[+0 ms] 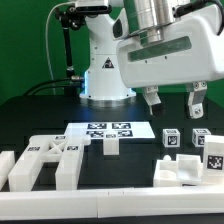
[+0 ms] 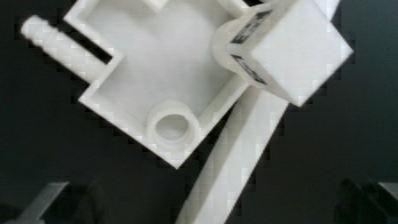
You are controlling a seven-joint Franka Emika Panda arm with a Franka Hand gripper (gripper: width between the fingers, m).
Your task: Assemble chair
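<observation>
The chair parts lie loose on the black table. An X-braced panel (image 1: pixel 48 157) is at the exterior view's left, and a short post (image 1: pixel 110 146) stands beside it. Small tagged blocks (image 1: pixel 171 139) and a hollow tray-like piece (image 1: pixel 183 171) are at the right. My gripper (image 1: pixel 173 100) hangs open and empty well above these right-hand parts. In the wrist view the gripper (image 2: pixel 214 212) is open, with its dark fingertips (image 2: pixel 43 203) at the corners. Far below are the tray-like piece with a round hole (image 2: pixel 157 95) and a tagged block (image 2: pixel 288 52).
The marker board (image 1: pixel 100 129) lies at the table's middle in front of the robot base (image 1: pixel 105 75). A long plain white rail (image 1: pixel 100 198) runs along the front edge. It shows in the wrist view (image 2: pixel 237 165) beside the tray-like piece.
</observation>
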